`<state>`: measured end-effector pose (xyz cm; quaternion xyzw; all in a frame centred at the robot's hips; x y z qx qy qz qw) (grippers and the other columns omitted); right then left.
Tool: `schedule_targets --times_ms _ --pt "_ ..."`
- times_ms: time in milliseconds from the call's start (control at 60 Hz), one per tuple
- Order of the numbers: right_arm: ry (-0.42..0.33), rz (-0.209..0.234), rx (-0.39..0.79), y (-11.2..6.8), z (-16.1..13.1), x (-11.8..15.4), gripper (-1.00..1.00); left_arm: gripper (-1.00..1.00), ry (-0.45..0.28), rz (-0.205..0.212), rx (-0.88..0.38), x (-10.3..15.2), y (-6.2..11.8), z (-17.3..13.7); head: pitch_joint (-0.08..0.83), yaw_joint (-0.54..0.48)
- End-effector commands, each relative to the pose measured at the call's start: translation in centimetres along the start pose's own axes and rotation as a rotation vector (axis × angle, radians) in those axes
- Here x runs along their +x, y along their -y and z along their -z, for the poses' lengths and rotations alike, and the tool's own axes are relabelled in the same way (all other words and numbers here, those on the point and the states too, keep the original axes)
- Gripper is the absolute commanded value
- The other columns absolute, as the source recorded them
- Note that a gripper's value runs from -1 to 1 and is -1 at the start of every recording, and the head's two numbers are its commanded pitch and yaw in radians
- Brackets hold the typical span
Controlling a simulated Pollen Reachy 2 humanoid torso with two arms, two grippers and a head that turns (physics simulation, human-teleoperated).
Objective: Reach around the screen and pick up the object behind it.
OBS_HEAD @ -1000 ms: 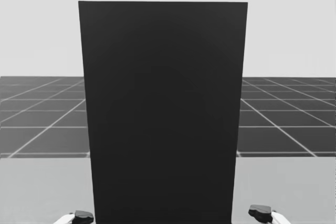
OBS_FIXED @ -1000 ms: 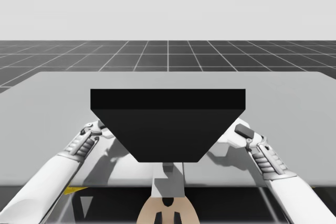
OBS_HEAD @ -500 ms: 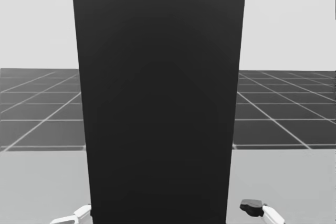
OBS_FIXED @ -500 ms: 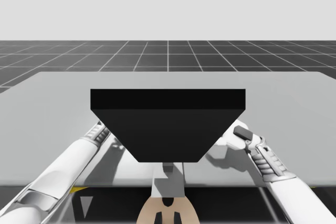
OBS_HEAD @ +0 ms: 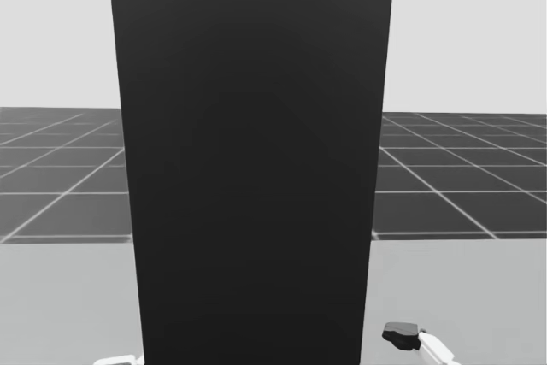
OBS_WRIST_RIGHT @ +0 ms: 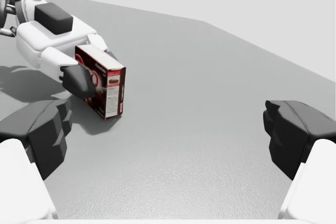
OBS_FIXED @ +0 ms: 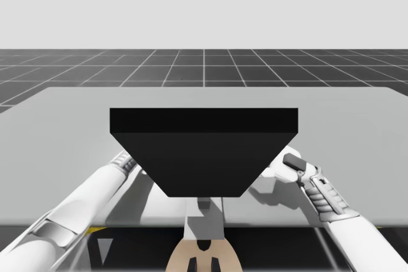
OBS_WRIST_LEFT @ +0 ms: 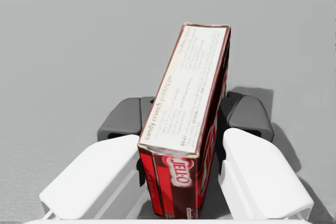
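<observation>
Fingers on left seemingly clamp red box, right fingers spread apart, left arm now deeper behind screen

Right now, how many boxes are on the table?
1. The red box stands on the table behind the black screen, gripped by my left claw. Others could be hidden by the screen.

A flat grey table fills the foreground. In the high view its far edge runs straight across, with both far corners in sight. Beyond it a dark floor, ruled with thin pale lines into square tiles, stretches to a level horizon. Above the horizon stands an even, pale grey backdrop. The light is soft, and faint blurred shadows lie on the table top toward its near edge.
</observation>
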<state>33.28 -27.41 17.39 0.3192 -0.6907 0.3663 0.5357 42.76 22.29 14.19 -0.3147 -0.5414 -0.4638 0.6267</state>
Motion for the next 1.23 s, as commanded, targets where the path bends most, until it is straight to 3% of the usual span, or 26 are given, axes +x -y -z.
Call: schedule_targets --times_ms 17,367,633,767,950,1233 --pt "-0.002 -0.001 -0.001 0.0 0.0 0.0 -1.0 1.0 -0.035 -0.068 -0.045 -1.2 0.0 -2.0 0.1 -0.04" --pt "0.001 -0.001 -0.004 0.0 0.0 0.1 -1.0 1.0 0.033 -0.06 0.219 -0.3 -1.2 -12.9 0.092 -0.03" --pt "0.005 -0.002 -0.004 0.0 0.0 0.2 -1.0 1.0 0.073 -0.057 0.504 0.7 -3.8 -21.0 0.081 -0.03" --pt "0.006 -0.003 -0.007 0.0 0.0 0.3 -1.0 1.0 0.12 -0.016 0.621 3.4 -5.0 -23.1 0.079 -0.03" --pt "0.007 -0.005 -0.007 -0.1 0.1 0.3 -1.0 1.0 0.204 0.057 0.691 8.5 -5.8 -24.2 0.076 -0.03" --pt "-0.008 -0.003 -0.058 0.2 0.3 0.1 -1.0 1.0 0.284 0.219 0.697 17.3 -4.3 -23.1 0.075 -0.03"
